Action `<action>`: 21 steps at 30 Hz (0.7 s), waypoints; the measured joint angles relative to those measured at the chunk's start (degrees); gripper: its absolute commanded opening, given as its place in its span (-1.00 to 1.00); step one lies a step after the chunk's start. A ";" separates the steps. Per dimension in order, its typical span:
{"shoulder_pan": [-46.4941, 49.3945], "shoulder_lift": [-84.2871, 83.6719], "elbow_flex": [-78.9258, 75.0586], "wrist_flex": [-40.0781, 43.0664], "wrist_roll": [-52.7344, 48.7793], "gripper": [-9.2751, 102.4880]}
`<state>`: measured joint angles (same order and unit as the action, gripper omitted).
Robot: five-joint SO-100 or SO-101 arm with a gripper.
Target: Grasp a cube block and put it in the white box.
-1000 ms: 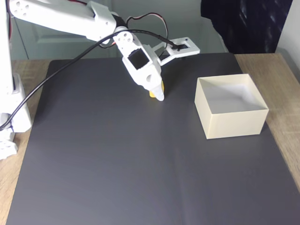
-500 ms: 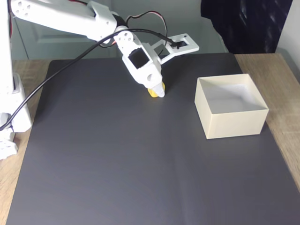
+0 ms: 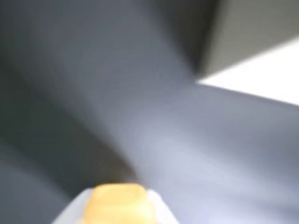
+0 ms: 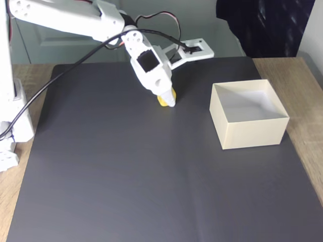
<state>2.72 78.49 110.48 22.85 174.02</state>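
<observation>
From the fixed view I have the gripper (image 4: 167, 99) closed around the cube block (image 4: 162, 100), its tips pinching the small yellow piece with only a sliver of yellow showing to the left of the white finger. I judge the cube is just off the dark mat (image 4: 126, 176), or barely touching it; I cannot tell which from here. The wrist view backs up the hold: the cube block (image 3: 119, 201) sits at the bottom edge between pale finger surfaces, though the picture is blurred.

What matters for my next move is the white box (image 4: 250, 120). It lies to the right of the gripper and somewhat nearer to the camera, well apart, with bare mat between. Its far left corner is the closest part to the cube. The box stands open-topped, so I judge I need to carry the cube rightward and nearward, high enough to pass over the left wall before letting go.
</observation>
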 measured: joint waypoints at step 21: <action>1.05 10.02 -17.58 8.61 1.23 -0.84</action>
<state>3.78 88.51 92.90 31.46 175.25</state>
